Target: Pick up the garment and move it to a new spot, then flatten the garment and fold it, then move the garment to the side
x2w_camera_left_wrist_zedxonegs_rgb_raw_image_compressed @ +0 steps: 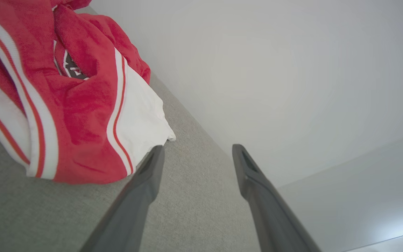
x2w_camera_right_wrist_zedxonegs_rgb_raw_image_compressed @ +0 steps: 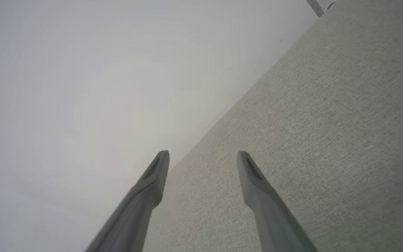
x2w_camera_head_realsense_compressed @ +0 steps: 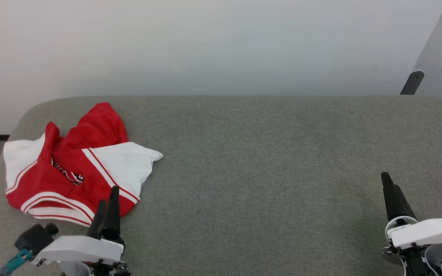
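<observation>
Your crumpled red jersey shirt [x2w_camera_head_realsense_compressed: 71,172], with white sleeves and striped trim, lies at ten o'clock on the grey fabric surface [x2w_camera_head_realsense_compressed: 263,172]. Your left gripper [x2w_camera_head_realsense_compressed: 108,196] sits at seven o'clock, just beside the shirt's near edge, jaws spread wide and empty. Your right gripper [x2w_camera_head_realsense_compressed: 390,181] sits at four o'clock, well apart from it, also wide and holding nothing.

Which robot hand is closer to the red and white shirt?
Left. The left gripper is right beside the shirt's near edge, jaws open, holding nothing. The right gripper is far away across the grey surface, jaws open too.
</observation>
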Available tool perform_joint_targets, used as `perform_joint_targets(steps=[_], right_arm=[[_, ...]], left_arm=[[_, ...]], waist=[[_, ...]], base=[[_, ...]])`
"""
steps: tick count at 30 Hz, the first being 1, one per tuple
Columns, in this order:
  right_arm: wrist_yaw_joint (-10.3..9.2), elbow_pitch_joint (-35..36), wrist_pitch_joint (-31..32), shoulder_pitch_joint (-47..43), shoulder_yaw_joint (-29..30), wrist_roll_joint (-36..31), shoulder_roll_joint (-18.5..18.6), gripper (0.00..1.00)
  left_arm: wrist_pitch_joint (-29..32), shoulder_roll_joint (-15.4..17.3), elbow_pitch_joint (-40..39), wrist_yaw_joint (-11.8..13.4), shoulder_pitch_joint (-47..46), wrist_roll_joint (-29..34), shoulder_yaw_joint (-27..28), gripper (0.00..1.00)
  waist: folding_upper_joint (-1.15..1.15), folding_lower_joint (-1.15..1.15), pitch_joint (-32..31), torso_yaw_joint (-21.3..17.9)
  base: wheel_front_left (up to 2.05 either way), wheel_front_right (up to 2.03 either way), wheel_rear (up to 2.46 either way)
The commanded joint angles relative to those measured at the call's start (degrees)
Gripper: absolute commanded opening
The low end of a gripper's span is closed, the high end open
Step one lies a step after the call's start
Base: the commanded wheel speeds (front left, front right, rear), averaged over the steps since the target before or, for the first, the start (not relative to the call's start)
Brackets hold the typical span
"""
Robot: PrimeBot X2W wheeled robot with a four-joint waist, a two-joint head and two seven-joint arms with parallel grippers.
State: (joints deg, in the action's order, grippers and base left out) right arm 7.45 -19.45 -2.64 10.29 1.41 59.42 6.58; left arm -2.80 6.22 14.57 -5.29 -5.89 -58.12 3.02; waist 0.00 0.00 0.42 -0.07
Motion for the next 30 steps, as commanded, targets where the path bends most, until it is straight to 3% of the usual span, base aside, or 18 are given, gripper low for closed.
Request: perform_joint_targets(steps=[1,10,30], right_arm=[[0.02,0.4,-0.7,2.1,-0.3,-2.6,0.6,1.00],[0.02,0.0,-2.5,3.0,-1.1,-12.4,0.7,1.00],[0.03,-0.8,-4.1,4.6,-2.3,-25.5,1.6,1.00]], left_arm=[[-0.6,0.6,-1.0,0.2,-1.4,2.6,0.0,1.00],[-2.3,1.0,-1.2,-0.2,-1.2,11.2,-0.2,1.00],[-5.5,1.9,-1.5,-0.4,-1.8,26.4,-1.6,1.00]], waist=[[0.00,0.00,0.0,0.0],[0.00,0.00,0.0,0.0],[0.00,0.00,0.2,0.1]], base=[[0.00,0.00,0.00],[0.00,0.00,0.00],[0.00,0.00,0.00]])
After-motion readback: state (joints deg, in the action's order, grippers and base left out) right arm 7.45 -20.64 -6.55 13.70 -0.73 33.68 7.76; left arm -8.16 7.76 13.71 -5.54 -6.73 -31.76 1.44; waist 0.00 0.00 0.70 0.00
